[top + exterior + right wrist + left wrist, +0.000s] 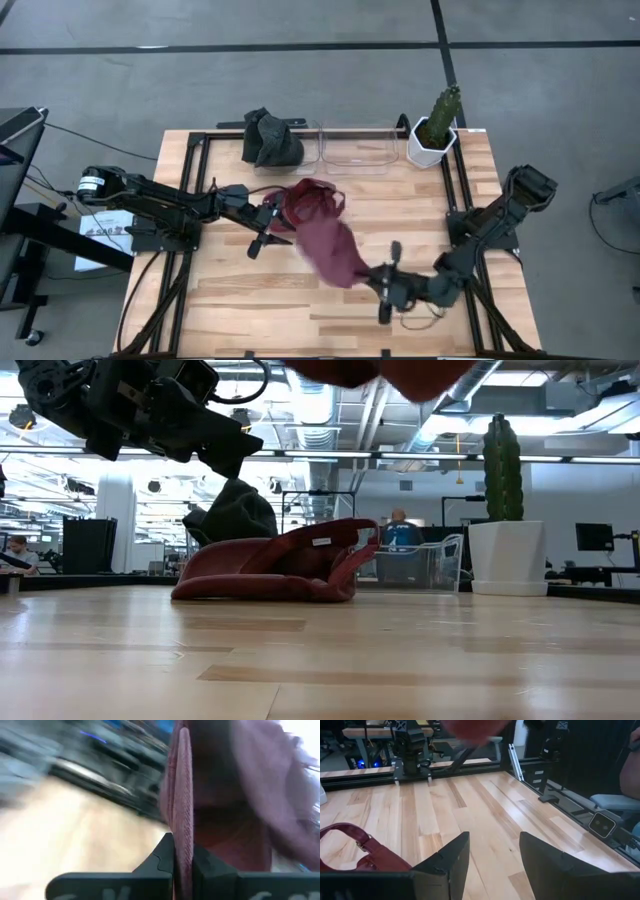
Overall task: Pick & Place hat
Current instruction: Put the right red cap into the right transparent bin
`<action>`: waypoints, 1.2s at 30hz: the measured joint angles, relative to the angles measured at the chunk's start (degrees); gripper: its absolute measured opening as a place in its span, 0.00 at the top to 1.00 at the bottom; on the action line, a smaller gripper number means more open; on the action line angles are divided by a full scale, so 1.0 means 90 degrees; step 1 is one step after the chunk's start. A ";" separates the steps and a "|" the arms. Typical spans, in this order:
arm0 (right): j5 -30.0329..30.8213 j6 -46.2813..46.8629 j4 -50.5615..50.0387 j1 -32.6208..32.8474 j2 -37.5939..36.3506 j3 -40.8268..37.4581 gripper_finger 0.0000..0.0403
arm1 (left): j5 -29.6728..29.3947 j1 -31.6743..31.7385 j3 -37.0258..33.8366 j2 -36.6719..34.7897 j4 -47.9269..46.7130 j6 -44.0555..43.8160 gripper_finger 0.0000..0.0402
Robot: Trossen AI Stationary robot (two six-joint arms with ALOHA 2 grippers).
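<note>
Two maroon hats show. One maroon hat (310,203) lies on the table near the middle, crown slumped, also in the low view (280,565) and the left wrist view (355,852). The second maroon hat (335,250) is in the air, held by my right gripper (370,276), which is shut on it; its underside shows at the low view's top (380,370). My left gripper (262,232) hovers just left of the lying hat, open and holding nothing (492,860). My right gripper (183,855) pinches a thin edge of the lifted maroon hat (182,820) between its two fingers, the edge standing end-on in the gap. The fingers come level from the table's right. The hat is lifted clear of the table and stretches away from the fingers toward the table's left.
A dark hat (270,140) sits at the far edge, in the left of two clear bins (355,147). A cactus in a white pot (435,130) stands at the far right corner. Black frame rails (195,170) border the table; bare wood lies along the near side.
</note>
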 joint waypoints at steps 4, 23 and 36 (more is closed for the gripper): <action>0.1785 -0.0487 0.1010 -0.0194 -0.0059 -0.0005 0.99 | 0.0000 0.0000 0.0000 0.0000 0.0000 0.0000 0.58; -0.0441 -0.0707 0.0806 -0.0627 -0.0114 -0.0077 0.99 | 0.0045 -0.0021 0.0000 -0.0512 0.0049 0.0000 0.58; -0.0466 -0.0652 0.0528 -0.0610 -0.0112 -0.0079 0.99 | 0.0109 -0.0158 0.0002 -0.3477 -0.0148 0.0620 0.58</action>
